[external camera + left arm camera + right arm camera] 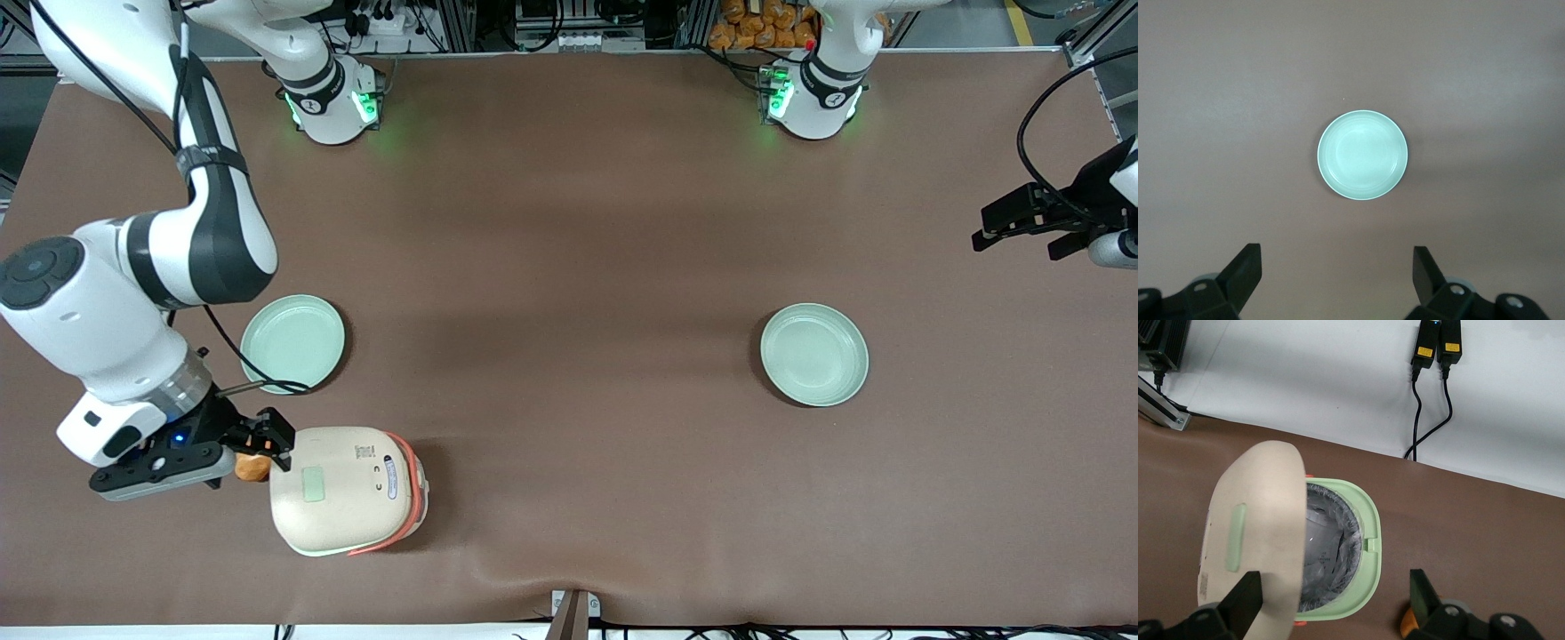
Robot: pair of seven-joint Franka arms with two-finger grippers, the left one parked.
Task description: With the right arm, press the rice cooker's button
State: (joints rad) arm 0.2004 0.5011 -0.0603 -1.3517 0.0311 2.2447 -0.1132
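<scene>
Rice cooker [342,489] sits on the brown surface [569,267] near the front camera, away from my end; lid swung up, grey inner pot [1331,553] showing, contents unclear. Pale button [313,484] on the cream lid. My gripper [260,444] hangs just beside the cooker, fingers apart, clamping nothing. Farther back, two pale green plates [292,343] [813,354], both bare.
</scene>
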